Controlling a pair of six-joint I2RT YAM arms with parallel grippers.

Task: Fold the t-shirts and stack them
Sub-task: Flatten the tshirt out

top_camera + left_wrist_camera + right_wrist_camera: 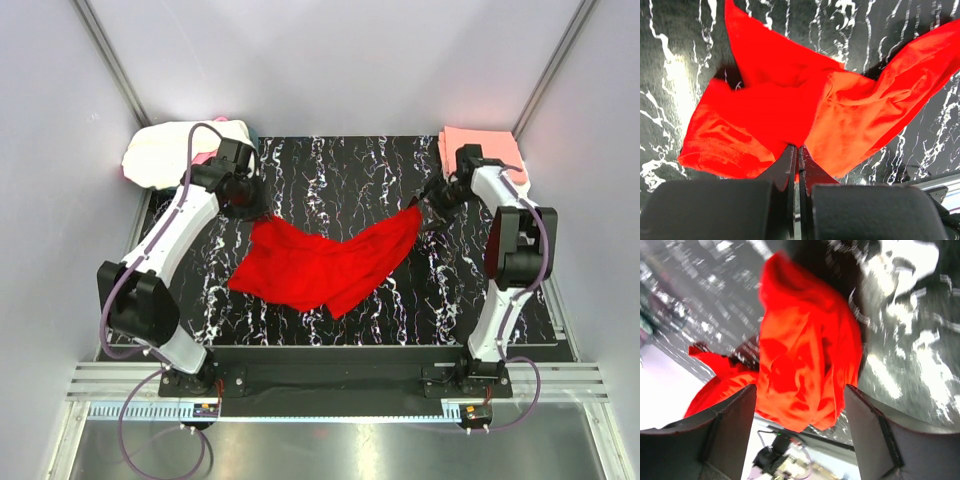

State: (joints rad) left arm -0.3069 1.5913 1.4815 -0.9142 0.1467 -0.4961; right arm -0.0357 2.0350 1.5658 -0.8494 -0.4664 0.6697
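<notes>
A bright red t-shirt (320, 265) lies crumpled across the middle of the black marbled mat (340, 170). My left gripper (250, 207) is shut on the shirt's left edge; the left wrist view shows the jaws (798, 148) pinched together on red cloth (790, 100). My right gripper (427, 203) is at the shirt's far right corner. In the right wrist view its jaws (800, 387) stand wide open, with bunched red cloth (805, 355) showing between and beyond them. That view is blurred.
A heap of cream-white shirts (170, 152) with a bit of pink (205, 158) sits at the back left corner. A folded salmon-pink stack (480, 150) sits at the back right, just behind my right wrist. White walls enclose the mat.
</notes>
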